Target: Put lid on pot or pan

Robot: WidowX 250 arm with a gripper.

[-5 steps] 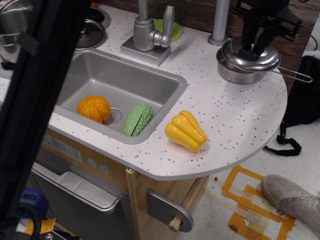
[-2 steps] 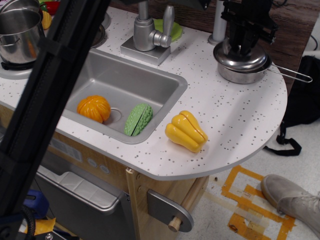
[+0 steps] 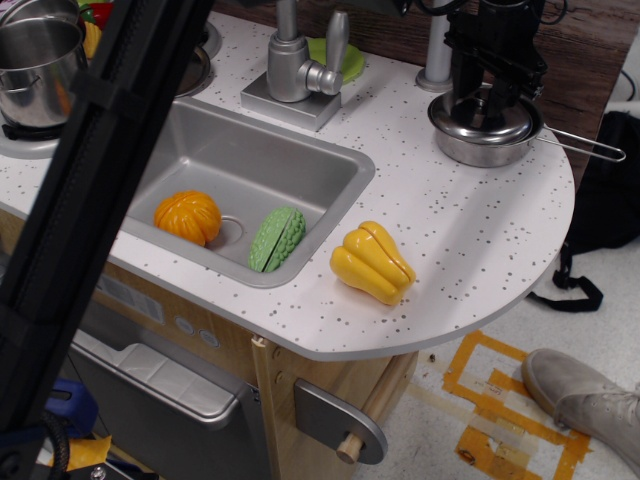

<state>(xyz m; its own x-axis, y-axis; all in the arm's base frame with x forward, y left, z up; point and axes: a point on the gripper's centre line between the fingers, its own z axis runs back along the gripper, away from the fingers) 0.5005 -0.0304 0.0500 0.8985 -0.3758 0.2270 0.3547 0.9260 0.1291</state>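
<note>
The shiny domed steel lid [image 3: 487, 122] lies on the small shallow steel pan [image 3: 483, 150] at the counter's back right. The pan's thin wire handle [image 3: 590, 149] points right. My black gripper [image 3: 492, 92] comes straight down onto the middle of the lid, with one finger on each side of the centre. The knob shows between the open fingers. They no longer pinch it.
A yellow toy squash [image 3: 373, 262] lies on the counter in front of the pan. An orange toy [image 3: 187, 216] and a green vegetable [image 3: 276, 239] lie in the sink [image 3: 300, 150]. The faucet [image 3: 295, 62] stands behind the sink. A tall steel pot [image 3: 38, 62] is far left. A dark arm link [image 3: 90, 200] blocks the left foreground.
The lid was held tilted just above the pan; it has come down and now sits level on the pan. The gripper has moved slightly left and down with it.
</note>
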